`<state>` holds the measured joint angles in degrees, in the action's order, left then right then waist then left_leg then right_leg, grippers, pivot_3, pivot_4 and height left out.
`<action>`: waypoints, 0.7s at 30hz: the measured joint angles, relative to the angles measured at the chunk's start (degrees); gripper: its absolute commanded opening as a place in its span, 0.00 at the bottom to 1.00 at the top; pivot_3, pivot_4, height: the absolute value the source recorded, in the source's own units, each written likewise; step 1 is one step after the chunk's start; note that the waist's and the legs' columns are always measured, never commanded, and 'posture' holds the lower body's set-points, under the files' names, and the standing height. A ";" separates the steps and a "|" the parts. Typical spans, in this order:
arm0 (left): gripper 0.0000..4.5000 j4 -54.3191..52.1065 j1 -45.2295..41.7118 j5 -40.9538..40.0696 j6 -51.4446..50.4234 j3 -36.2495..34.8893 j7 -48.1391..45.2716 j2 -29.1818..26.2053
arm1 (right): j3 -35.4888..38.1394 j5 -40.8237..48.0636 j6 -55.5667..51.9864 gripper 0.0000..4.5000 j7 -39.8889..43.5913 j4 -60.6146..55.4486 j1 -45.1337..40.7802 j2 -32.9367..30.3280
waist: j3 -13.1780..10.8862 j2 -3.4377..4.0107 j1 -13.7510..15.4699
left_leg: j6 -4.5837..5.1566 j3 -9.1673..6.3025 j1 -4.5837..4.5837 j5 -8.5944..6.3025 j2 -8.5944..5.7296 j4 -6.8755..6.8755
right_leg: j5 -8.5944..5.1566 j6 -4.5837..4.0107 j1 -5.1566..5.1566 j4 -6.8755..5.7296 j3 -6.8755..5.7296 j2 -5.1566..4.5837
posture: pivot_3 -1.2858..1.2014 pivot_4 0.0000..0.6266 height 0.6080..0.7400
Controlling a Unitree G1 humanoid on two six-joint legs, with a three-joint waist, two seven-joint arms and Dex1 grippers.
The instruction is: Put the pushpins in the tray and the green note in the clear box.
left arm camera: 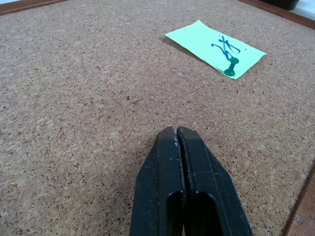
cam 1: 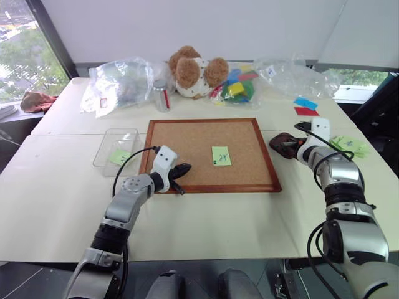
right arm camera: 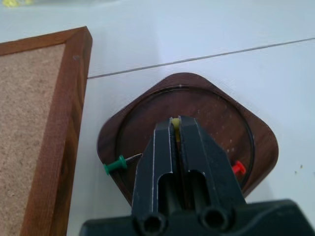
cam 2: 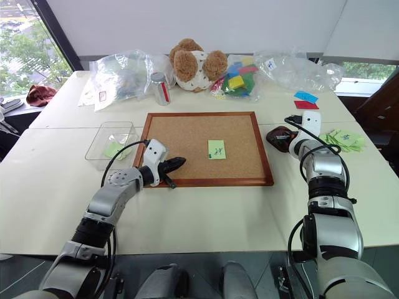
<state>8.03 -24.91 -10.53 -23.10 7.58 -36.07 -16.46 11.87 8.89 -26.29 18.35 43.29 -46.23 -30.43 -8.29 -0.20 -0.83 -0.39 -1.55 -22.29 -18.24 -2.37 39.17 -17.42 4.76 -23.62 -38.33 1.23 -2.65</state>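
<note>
The right end effector (right arm camera: 175, 129) hovers over the tray (right arm camera: 256, 147) beside the corkboard's (cam 1: 187, 146) right edge, nearly closed on a yellow pushpin (right arm camera: 175, 123); left end effector (left arm camera: 176, 132) closed, empty, near the pinned green note (left arm camera: 215, 47)

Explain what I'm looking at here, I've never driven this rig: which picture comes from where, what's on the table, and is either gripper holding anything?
The two wide pictures come from the head of a two-armed humanoid, looking down over its arms. The two close-ups are from cameras on each wrist, looking along the fingers.

On the white table lies a corkboard with the green note pinned to it by a green pushpin. Left of the board is the clear box, with another green slip inside. Right of the board is the dark tray, with a green pin on its rim and a red pin inside.

The left gripper is shut and empty over the cork. The right gripper hangs over the tray, its jaws slightly parted around something yellow, possibly a pin.
</note>
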 measured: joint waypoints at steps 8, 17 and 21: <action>0.00 -0.20 0.08 0.00 -0.06 0.01 0.00 -0.12 | -0.05 0.35 -0.15 0.61 0.31 -2.22 0.02 -0.01 | 0.00 0.00 0.01 | 0.00 0.00 0.00 0.00 0.00 0.00 | 0.00 0.00 -0.01 0.00 0.00 0.00 | 0.52 0.24 1.00; 0.00 -0.28 0.13 0.00 -0.06 0.01 0.00 -0.28 | -2.91 2.84 -10.50 0.61 6.35 -23.66 2.84 -0.15 | 0.01 0.02 0.07 | 0.01 -0.03 0.00 -0.01 0.01 -0.01 | 0.00 0.00 -0.01 0.00 -0.01 0.00 | 0.52 0.24 1.00; 0.00 -0.24 0.12 0.00 -0.07 0.00 -0.07 -0.36 | -5.96 5.10 -16.28 0.61 8.82 -34.11 5.91 1.70 | 0.01 0.02 0.04 | 0.01 -0.04 0.00 -0.01 0.01 -0.02 | 0.00 0.00 -0.02 0.00 -0.01 0.00 | 0.52 0.24 1.00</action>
<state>7.79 -24.79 -10.54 -23.17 7.59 -36.14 -16.82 5.91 13.99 -42.57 27.16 9.18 -40.31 -28.73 -8.28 -0.18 -0.79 -0.38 -1.59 -22.30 -18.25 -2.37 39.16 -17.42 4.76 -23.64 -38.33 1.23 -2.65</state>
